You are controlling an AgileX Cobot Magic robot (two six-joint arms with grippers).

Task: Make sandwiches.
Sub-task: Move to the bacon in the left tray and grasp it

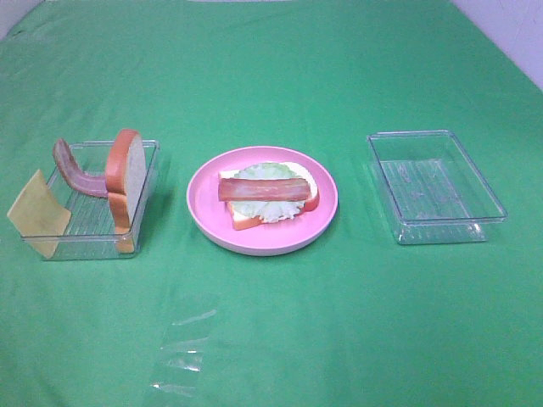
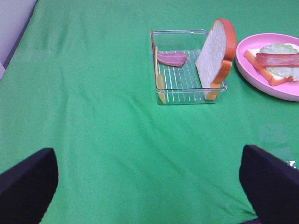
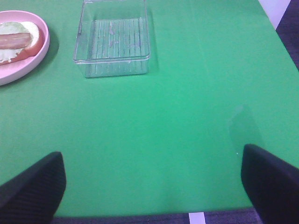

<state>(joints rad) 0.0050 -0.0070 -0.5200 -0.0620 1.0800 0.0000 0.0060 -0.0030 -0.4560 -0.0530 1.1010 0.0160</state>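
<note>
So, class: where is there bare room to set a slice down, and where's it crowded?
Free: green cloth between plate and right tray, and in front of that tray. Crowded: left tray, with bread, bacon, cheese; plate, with the sandwich.

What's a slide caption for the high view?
Half-built sandwich on pink plate; left tray holds bread, bacon, cheese; right tray empty.
</note>
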